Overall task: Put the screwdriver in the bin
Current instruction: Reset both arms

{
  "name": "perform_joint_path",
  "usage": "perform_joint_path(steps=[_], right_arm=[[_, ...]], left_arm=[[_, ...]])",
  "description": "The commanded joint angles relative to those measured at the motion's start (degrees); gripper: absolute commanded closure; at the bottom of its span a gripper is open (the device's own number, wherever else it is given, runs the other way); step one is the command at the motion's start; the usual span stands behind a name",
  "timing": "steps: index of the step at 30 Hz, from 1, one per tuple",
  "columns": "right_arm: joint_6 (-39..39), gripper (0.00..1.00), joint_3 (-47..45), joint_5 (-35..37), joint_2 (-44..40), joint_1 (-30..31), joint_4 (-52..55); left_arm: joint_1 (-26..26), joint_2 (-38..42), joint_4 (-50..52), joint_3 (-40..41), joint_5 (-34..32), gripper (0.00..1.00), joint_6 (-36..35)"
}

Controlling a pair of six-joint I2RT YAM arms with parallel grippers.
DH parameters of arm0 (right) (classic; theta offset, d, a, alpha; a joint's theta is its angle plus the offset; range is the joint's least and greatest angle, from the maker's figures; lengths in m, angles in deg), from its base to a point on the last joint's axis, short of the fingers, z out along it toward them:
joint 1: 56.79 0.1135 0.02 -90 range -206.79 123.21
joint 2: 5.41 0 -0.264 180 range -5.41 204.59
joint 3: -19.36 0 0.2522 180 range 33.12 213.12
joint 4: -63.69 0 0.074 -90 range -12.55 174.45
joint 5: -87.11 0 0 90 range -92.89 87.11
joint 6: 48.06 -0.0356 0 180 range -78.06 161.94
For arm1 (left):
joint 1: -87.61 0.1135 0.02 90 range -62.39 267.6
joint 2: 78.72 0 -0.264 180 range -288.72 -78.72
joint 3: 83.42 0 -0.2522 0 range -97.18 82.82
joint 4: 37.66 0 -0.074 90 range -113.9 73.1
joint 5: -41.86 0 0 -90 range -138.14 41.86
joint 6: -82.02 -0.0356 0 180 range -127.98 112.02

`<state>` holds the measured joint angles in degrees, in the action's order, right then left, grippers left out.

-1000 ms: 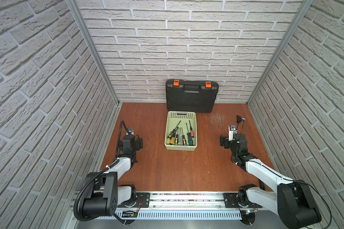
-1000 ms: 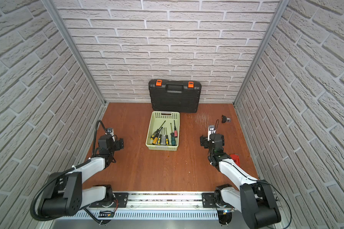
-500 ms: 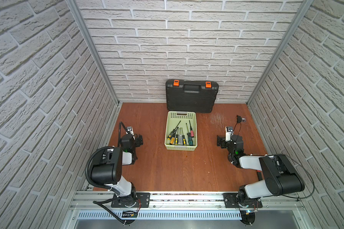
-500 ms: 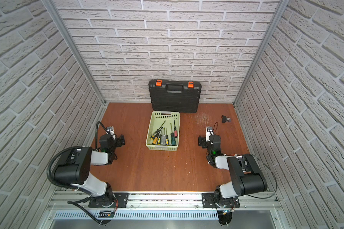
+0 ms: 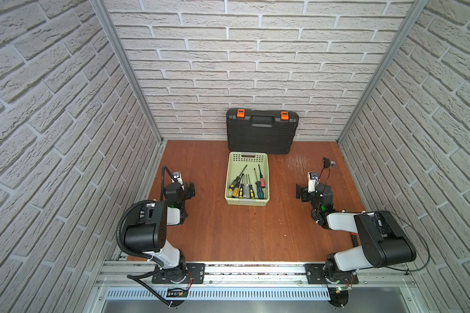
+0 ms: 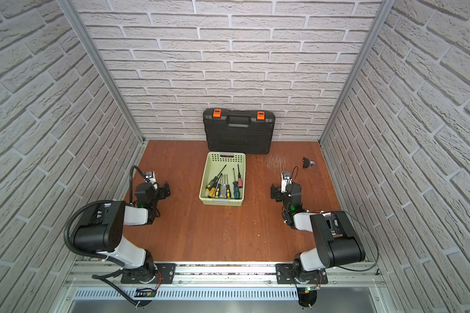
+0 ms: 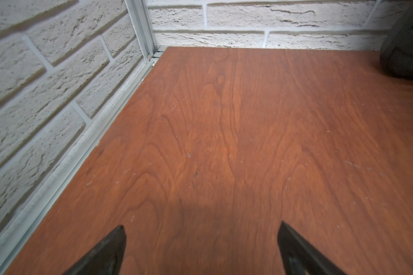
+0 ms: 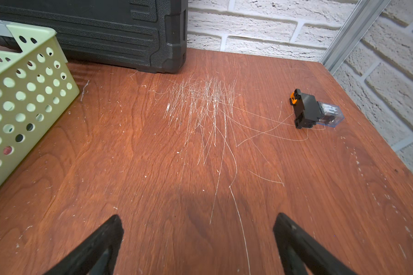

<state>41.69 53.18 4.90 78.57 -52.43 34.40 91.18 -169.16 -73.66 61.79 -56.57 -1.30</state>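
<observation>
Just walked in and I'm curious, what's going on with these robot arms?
Nothing is being handled right now. Several screwdrivers already lie in the pale green bin. The left fingers and right fingers are open and empty, on either side of the bin. A black toolcase stands behind it.

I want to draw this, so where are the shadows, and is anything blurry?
Right wrist view: a soft dark shadow lies on the table at the right gripper, and the scratches look sharp. Left wrist view: a similar shadow at the left gripper; the toolcase corner looks blurry. In both top views: the light looks even.
</observation>
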Motion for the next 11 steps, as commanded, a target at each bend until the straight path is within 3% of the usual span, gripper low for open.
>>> perform_joint_path(steps=[1,11], right_arm=[[-0.5,0.01,0.8,-0.2,-0.6,-0.2,-2.5],[-0.5,0.01,0.8,-0.2,-0.7,-0.1,-2.6]], left_arm=[[-0.1,0.3,-4.0,-0.6,0.5,0.02,0.1],[-0.2,0.2,-3.7,-0.7,0.5,0.02,-0.2]])
